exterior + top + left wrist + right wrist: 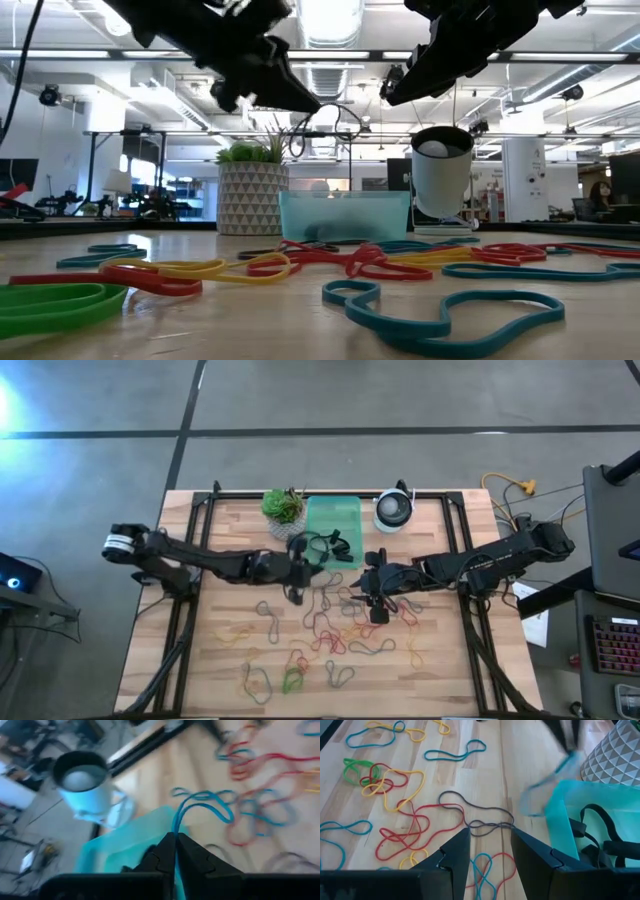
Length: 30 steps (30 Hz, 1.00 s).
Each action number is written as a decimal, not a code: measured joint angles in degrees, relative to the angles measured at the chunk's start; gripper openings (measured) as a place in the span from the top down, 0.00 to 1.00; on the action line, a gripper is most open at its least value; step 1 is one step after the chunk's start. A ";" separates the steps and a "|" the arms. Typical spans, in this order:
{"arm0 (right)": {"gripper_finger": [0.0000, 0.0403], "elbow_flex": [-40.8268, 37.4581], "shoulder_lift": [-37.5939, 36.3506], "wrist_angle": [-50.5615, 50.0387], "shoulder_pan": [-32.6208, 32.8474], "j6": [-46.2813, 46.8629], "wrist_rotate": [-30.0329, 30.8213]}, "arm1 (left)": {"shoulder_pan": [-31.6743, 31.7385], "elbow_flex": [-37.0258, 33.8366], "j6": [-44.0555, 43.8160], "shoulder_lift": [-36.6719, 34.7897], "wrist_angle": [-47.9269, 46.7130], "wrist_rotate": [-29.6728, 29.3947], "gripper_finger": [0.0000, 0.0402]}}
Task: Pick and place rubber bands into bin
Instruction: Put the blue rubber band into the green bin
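The mint-green bin (335,515) stands at the table's far edge between a potted plant and a round white device; it shows in the low view (345,215) and holds black straps (600,837). Several rubber bands (335,630) in red, blue, yellow and green lie loose on the wooden table. My left gripper (303,552) hovers above the bin's near left corner (125,850), shut on a blue band (205,805). My right gripper (490,852) is open above the band pile (405,827), right of the bin's near edge, touching nothing. My left gripper pinches the blue rubber band between its two fingertips, holding it at one end of the loop (176,827). The band is lifted clear of the table. Its free loop (325,125) dangles slack beyond the fingers, above the bin's near wall.
A white patterned pot with a green plant (283,508) stands left of the bin, and a round white-and-dark device (393,510) right of it. A black frame (200,510) runs along the table's edges. More bands lie toward the near edge (290,678).
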 joint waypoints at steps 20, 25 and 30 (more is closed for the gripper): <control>0.66 -0.02 -0.01 -0.08 0.00 0.25 0.00 | 9.37 0.49 -3.42 9.71 5.44 0.04 1.00; 0.66 -0.02 0.00 -0.01 0.00 0.26 0.00 | 9.49 0.49 -3.51 9.71 5.39 0.00 0.98; 0.66 -0.02 0.00 0.02 0.00 0.46 0.00 | 9.49 0.49 -3.51 9.69 5.39 0.02 0.86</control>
